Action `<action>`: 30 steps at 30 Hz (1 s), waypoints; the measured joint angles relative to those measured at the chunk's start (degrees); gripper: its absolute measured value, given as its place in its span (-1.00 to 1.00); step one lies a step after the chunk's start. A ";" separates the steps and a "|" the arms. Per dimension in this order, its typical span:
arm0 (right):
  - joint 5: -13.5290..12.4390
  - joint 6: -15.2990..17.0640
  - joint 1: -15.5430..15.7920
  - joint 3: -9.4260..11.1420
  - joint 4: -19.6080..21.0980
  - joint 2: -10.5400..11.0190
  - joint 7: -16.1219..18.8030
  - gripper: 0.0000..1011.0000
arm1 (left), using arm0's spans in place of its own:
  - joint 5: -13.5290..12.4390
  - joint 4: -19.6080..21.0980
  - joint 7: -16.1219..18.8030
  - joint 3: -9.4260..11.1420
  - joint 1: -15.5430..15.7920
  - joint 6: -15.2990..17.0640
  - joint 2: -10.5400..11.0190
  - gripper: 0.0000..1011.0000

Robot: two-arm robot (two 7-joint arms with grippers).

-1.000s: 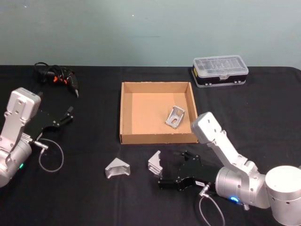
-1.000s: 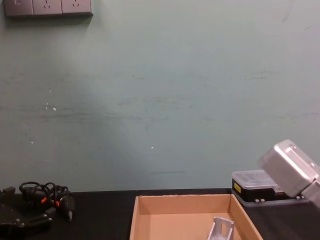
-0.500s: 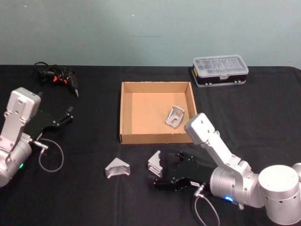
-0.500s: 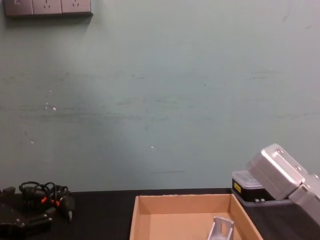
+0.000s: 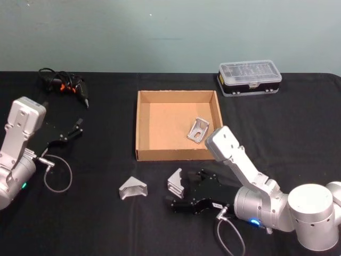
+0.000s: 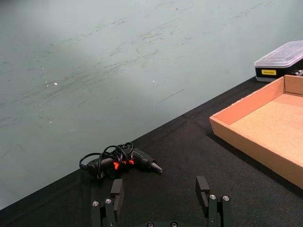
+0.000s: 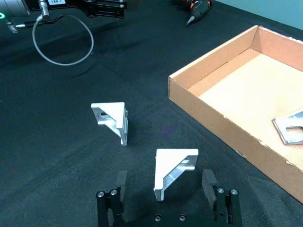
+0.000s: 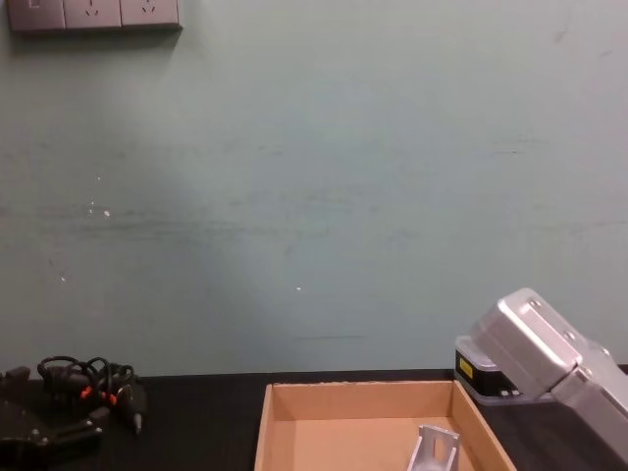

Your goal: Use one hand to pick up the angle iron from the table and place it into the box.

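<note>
- The right gripper (image 5: 184, 193) sits low over the table (image 5: 298, 133), just in front of the box (image 5: 137, 128), with its fingers (image 7: 209, 181) spread wide and closed on nothing
- An angle iron (image 7: 173, 170) stands on the table between those fingers; the right wrist view shows a gap on each side, so neither finger touches it
- From the head view this angle iron (image 5: 176, 183) is near the box's front wall, slightly right of its middle
- A second angle iron (image 5: 132, 189) rests on the table to the robot's left of the first, apart from it and outside the gripper's reach
- A third angle iron (image 5: 198, 130) lies inside the box, by the right wall
- The left gripper (image 5: 74, 130) hangs over the table's left side, well away from the box, fingers parted and empty
- A tangle of black cable with orange bits (image 5: 64, 85) lies at the table's far left
- A clear-lidded plastic case (image 5: 249, 79) sits behind the box's right corner
</note>
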State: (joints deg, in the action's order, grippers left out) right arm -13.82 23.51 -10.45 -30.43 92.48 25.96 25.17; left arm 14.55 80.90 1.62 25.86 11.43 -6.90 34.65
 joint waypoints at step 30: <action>0.36 -0.86 0.10 0.19 -0.90 -0.59 0.67 -0.73 | 0.01 0.00 0.00 0.00 0.00 0.00 0.00 0.98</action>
State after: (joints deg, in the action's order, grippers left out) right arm -13.46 22.65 -10.35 -30.25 91.58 25.38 25.84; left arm 14.55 80.90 1.62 25.86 11.43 -6.90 34.65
